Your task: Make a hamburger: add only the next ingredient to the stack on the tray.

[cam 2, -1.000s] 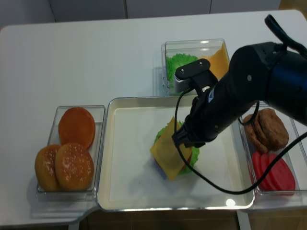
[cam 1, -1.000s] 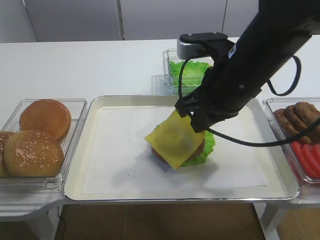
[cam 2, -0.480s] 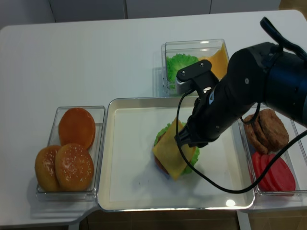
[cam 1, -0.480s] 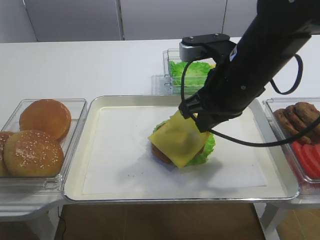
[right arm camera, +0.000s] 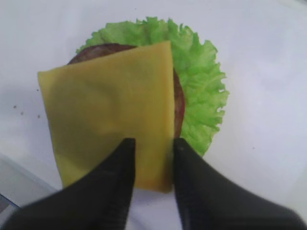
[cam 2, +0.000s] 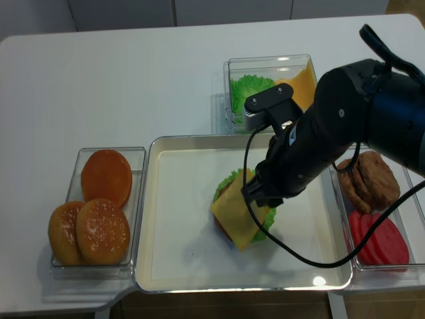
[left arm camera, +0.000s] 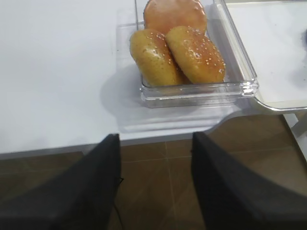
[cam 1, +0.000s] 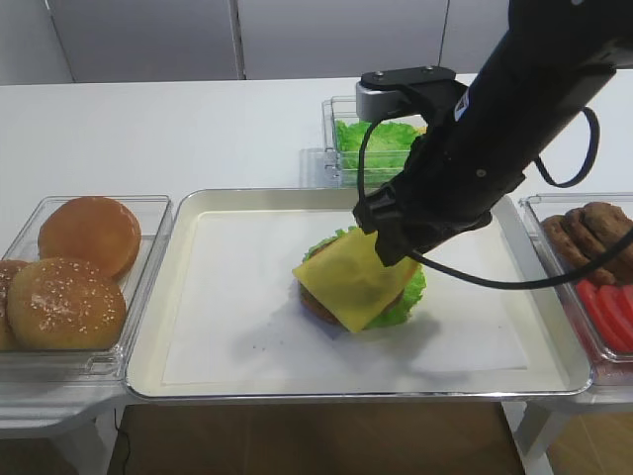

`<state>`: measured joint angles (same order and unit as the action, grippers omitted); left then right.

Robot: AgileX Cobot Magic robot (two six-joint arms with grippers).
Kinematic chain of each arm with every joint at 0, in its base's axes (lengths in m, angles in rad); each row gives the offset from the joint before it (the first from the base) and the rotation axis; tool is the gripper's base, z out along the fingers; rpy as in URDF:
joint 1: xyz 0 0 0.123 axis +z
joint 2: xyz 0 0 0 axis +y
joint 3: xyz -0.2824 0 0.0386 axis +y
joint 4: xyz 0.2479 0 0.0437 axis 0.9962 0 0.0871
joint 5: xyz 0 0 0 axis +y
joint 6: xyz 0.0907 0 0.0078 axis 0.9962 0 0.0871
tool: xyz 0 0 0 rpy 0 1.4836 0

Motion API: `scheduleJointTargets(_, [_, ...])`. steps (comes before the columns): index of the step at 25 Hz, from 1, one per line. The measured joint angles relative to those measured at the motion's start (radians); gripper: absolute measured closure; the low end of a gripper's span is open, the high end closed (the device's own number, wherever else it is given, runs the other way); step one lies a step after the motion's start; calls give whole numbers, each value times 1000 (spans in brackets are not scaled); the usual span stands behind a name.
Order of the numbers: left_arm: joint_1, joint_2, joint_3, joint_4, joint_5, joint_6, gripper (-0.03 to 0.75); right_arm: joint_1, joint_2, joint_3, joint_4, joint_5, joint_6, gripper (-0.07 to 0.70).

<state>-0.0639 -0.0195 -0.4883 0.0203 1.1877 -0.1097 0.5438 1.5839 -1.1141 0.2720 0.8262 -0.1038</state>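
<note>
The square yellow cheese slice lies flat on the stack, covering most of the brown patty and the green lettuce leaf. In the high view the cheese slice sits mid-tray, on the white paper of the silver-rimmed tray. My right gripper hovers over the slice's far right corner, open, with the two black fingers apart and the cheese showing flat between them. My left gripper is open and holds nothing, off the table's front edge over the brown floor.
A clear bin of sesame buns stands left of the tray. A bin with lettuce and cheese is behind the tray. Brown patties and red tomato slices fill the bin on the right. My right arm crosses the tray's right half.
The cheese slice came down from a tilt to lie flat on the patty. My right gripper's jaws parted and no longer pinch it. The left arm is still.
</note>
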Motion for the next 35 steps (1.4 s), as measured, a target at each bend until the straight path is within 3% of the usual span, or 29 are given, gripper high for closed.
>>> scheduleJointTargets(3, [0,0,0,0,0,0,356,0,0,0,-4,0,0,155])
scheduleJointTargets(5, [0,0,0,0,0,0,356,0,0,0,-18,0,0,79])
scheduleJointTargets(7, [0,0,0,0,0,0,356,0,-10,0,-48,0,11,55])
scheduleJointTargets(12, [0,0,0,0,0,0,356,0,-76,0,-188,18,110,56])
scheduleJointTargets(16, [0,0,0,0,0,0,356,-37,-122,-4,-232,88,150,115])
scheduleJointTargets(24, [0,0,0,0,0,0,356,-309,-208,-11,-242,256,132,162])
scheduleJointTargets(31, [0,0,0,0,0,0,356,-471,-405,14,-248,303,126,171])
scheduleJointTargets(35, [0,0,0,0,0,0,356,-485,-534,115,-248,317,126,171])
